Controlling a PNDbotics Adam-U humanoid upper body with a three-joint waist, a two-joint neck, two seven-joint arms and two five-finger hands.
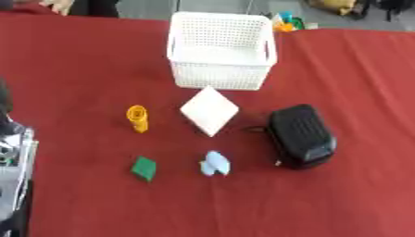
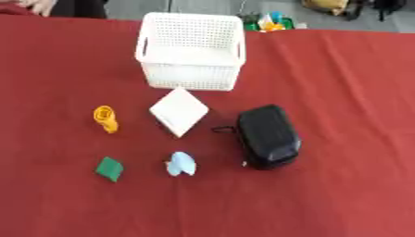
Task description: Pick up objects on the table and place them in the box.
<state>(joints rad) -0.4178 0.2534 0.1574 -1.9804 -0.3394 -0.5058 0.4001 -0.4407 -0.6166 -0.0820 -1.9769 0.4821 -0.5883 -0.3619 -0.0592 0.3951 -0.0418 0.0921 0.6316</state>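
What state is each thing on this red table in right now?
White plastic lattice basket: upright, nothing visible inside.
White diamond-shaped flat block: on cloth, near basket's front.
Black zippered pouch: lying closed.
Yellow roll: upright.
Green square piece: on cloth.
Pale blue crumpled piece: on cloth.

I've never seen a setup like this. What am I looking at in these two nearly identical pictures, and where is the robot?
Both pictures come from the two eyes of one camera in a humanoid robot's head, looking down at its work table, which has a red cloth on it. That is why they nearly match. At the far side stands a white basket, seemingly empty. In front of it are a white flat square, a yellow roll, a green piece, a pale blue crumpled thing and a black case. Part of the robot's left arm shows at the left edge of the left eye view. Neither hand is visible, and nothing is held.
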